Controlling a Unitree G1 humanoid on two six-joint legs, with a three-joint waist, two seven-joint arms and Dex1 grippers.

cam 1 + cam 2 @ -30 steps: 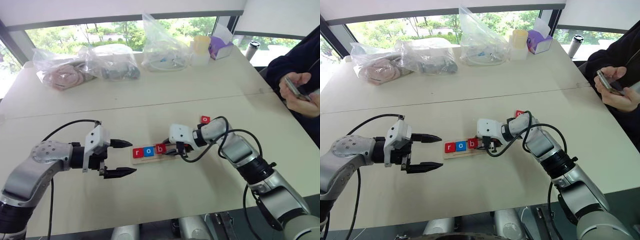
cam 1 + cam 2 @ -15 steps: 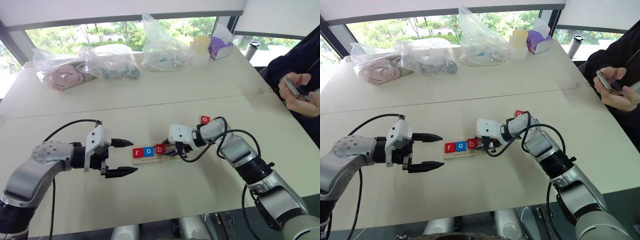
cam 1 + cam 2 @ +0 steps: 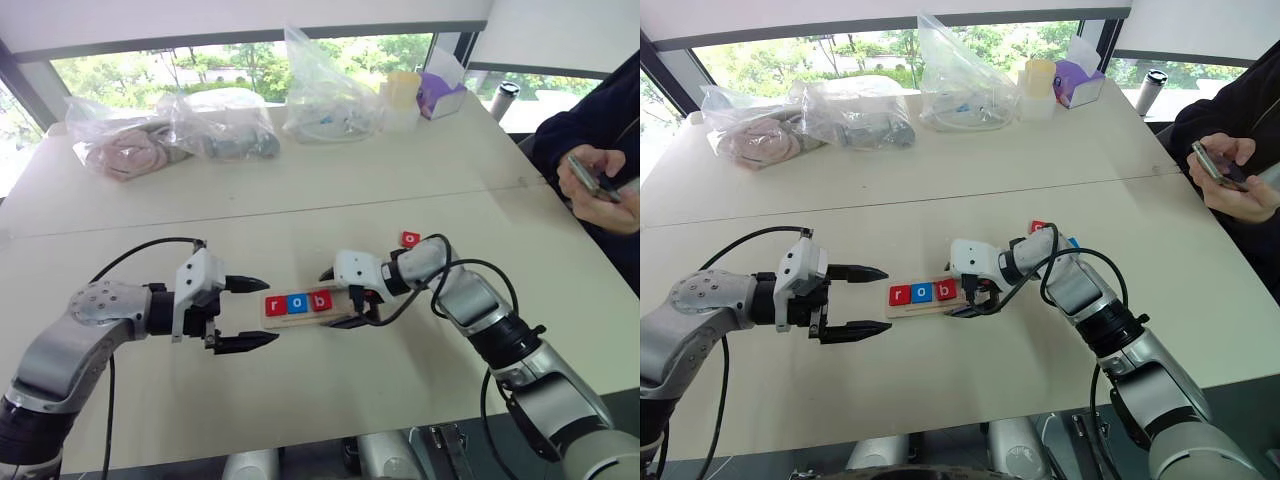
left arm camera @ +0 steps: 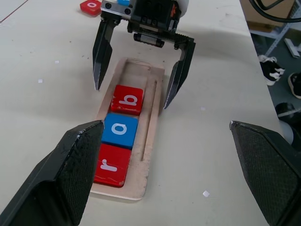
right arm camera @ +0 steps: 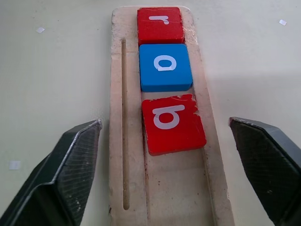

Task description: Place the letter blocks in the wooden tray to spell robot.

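Observation:
The wooden tray (image 3: 302, 321) lies on the table between my two grippers. Three letter blocks sit in its groove in a row: red r (image 3: 276, 305), blue o (image 3: 298, 302) and red b (image 3: 320, 299). My right gripper (image 3: 337, 298) is open at the tray's right end, one finger on each side of the tray, with the b block (image 5: 172, 123) lying free between them. My left gripper (image 3: 266, 312) is open just off the tray's left end, holding nothing. A loose red o block (image 3: 410, 238) lies behind my right arm, with a blue block (image 4: 123, 2) beside it.
Several clear plastic bags (image 3: 220, 125) lie along the far side of the table, near a pale cup (image 3: 402, 95) and a purple box (image 3: 441, 92). A person holding a phone (image 3: 590, 178) sits at the table's right edge.
My right gripper has opened; its fingers now stand apart on either side of the tray and the b block lies free. The left arm has kept still.

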